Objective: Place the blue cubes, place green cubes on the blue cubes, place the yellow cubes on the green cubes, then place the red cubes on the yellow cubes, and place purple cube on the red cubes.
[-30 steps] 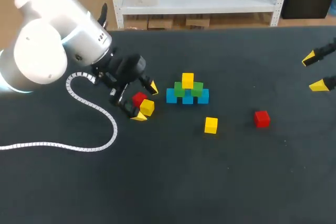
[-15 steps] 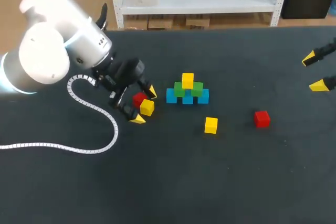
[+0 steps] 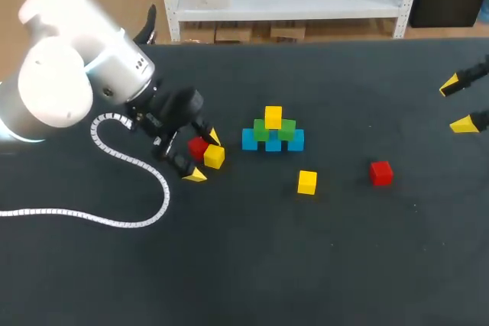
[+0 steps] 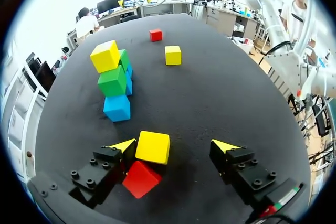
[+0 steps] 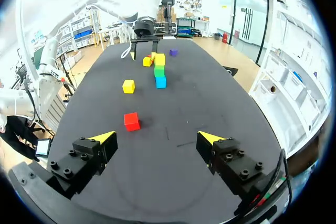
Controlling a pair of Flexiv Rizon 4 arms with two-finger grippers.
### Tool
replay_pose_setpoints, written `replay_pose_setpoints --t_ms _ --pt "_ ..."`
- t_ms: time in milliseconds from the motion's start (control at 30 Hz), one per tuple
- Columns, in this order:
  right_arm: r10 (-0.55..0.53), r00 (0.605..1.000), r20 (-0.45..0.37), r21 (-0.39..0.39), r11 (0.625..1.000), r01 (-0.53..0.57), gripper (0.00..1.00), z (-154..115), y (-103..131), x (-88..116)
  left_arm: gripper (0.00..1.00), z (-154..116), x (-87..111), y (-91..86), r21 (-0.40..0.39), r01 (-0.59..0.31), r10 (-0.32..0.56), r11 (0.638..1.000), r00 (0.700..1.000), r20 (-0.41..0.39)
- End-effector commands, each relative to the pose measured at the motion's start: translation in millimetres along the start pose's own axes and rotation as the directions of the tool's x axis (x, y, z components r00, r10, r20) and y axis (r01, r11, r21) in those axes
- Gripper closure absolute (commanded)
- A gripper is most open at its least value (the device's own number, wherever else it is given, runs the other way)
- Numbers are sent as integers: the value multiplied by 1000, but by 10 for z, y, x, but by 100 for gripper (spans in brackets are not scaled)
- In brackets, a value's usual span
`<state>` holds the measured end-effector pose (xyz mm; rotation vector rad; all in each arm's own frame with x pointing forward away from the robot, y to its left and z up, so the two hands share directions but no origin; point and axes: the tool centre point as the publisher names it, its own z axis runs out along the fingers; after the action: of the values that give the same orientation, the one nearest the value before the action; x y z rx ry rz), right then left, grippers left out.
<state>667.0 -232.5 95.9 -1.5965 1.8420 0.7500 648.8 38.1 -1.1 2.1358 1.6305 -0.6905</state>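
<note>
A small pyramid stands mid-table: blue cubes (image 3: 273, 141) at the base, green cubes (image 3: 273, 130) on them, and a yellow cube (image 3: 273, 117) on top. Just left of it my left gripper (image 3: 204, 156) is low over the table and open. A yellow cube (image 4: 153, 147) lies between its fingers, close to one fingertip (image 4: 123, 144), and a red cube (image 4: 140, 178) sits behind it against that finger. Another yellow cube (image 3: 307, 182) and a red cube (image 3: 380, 172) lie loose to the right. My right gripper (image 3: 457, 104) is open and empty at the right edge. A purple cube (image 5: 173, 52) shows beyond the pyramid (image 5: 160, 72).
The left arm's white coiled cable (image 3: 130, 159) loops over the table's left part. The table's front half and the stretch between the loose red cube (image 5: 131, 120) and my right gripper (image 5: 157, 137) hold nothing else.
My left gripper has shifted a little to the left, still straddling the red and yellow cubes, and its fingers have drawn in slightly. The right arm and the pyramid have stayed still.
</note>
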Motion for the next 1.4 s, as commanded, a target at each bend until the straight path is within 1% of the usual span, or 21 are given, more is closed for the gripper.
replay_pose_setpoints --t_ms 33,67,200,467,533,567,600,633,700,867,933,1000,1067,1100,1167,1300,1400 --pt "-1 1000 1 0 1000 1 0 7 -6 2 6 -11 26 -62 -16 9 -9 1000 1000 -2" --pt "-1 1000 1 0 1000 1 0 7 -6 2 4 -11 32 -57 -17 11 -11 1000 1000 -1" --pt "-1 1000 1 0 1000 1 0 7 -6 2 4 -1 12 -13 -25 11 -11 1000 1000 1" --pt "-1 1000 1 0 1000 1 0 7 -6 2 19 33 -40 67 -27 -5 5 1000 1000 8" --pt "-1 1000 1 0 1000 1 0 7 -6 2 26 36 -46 73 -25 -9 9 1000 1000 8" --pt "-1 1000 1 0 1000 1 0 7 -6 2 38 39 -44 78 -25 -10 10 1000 1000 7" --pt "-1 1000 1 0 1000 1 0 7 -6 2 42 38 -41 82 -25 -10 10 1000 1000 7" --pt "-1 1000 1 0 1000 1 0 7 -6 2 51 36 -35 89 -25 -10 10 1000 1000 6" --pt "-1 1000 1 0 1000 1 0 7 -6 2 55 34 -21 98 -27 -10 10 1000 1000 4" --pt "-1 1000 1 0 1000 1 0 7 -6 2 53 30 -8 106 -28 -9 9 1000 1000 -3" --pt "-1 1000 1 0 1000 1 0 7 -6 2 58 34 -3 108 -29 -7 7 1000 1000 -3" --pt "-1 1000 1 0 1000 1 0 7 -6 2 66 36 -2 108 -29 -5 5 1000 1000 -1" --pt "-1 1000 1 0 1000 1 0 7 -6 2 84 38 -4 107 -32 1 -1 999 1000 4" --pt "-1 1000 1 0 1000 1 0 7 -6 2 91 36 -6 106 -33 4 -4 999 1000 5" --pt "-1 1000 1 0 1000 1 0 7 -6 2 100 18 -20 93 -37 7 -7 999 1000 8" --pt "-1 1000 1 0 1000 1 0 7 -6 2 100 -16 -60 78 -40 13 -12 999 1000 17" --pt "-1 1000 1 0 1000 1 0 7 -6 2 100 -74 -132 83 -51 10 -9 999 1000 27"
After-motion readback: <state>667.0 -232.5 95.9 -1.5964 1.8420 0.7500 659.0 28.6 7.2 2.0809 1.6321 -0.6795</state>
